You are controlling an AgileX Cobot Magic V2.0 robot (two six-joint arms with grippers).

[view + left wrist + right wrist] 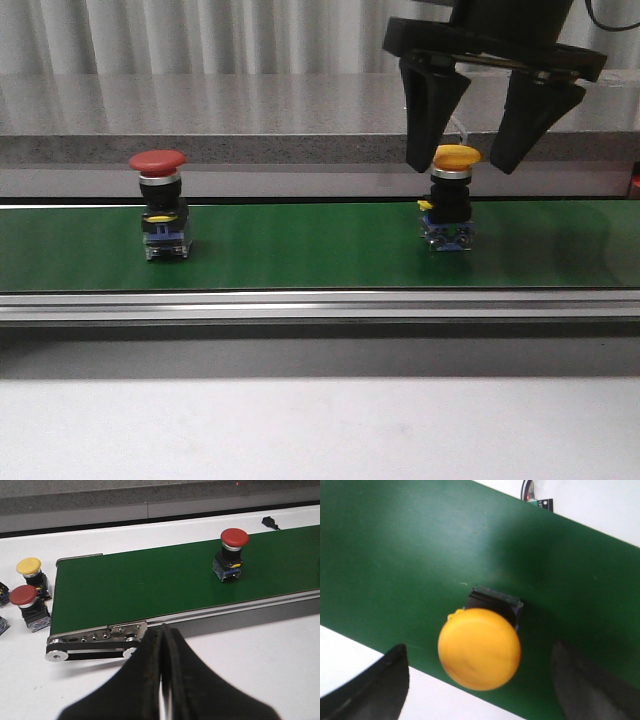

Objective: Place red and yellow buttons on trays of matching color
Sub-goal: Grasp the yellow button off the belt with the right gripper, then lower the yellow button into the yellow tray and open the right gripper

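Observation:
A yellow button (pixel 455 157) (pixel 479 647) stands upright on the green conveyor belt (pixel 300 245) at the right. My right gripper (pixel 462 162) (pixel 480 680) hangs open over it, one black finger on each side of the yellow cap, apart from it. A red button (pixel 158 161) (pixel 234 537) stands upright on the belt at the left. My left gripper (pixel 164 630) is shut on nothing, high over the white table in front of the belt's end. The trays are out of view.
In the left wrist view, a second yellow button (pixel 29 567) and a second red button (pixel 23 596) stand on the white table (pixel 280 655) beside the belt's end roller (pixel 95 642). A grey ledge (pixel 200 150) runs behind the belt.

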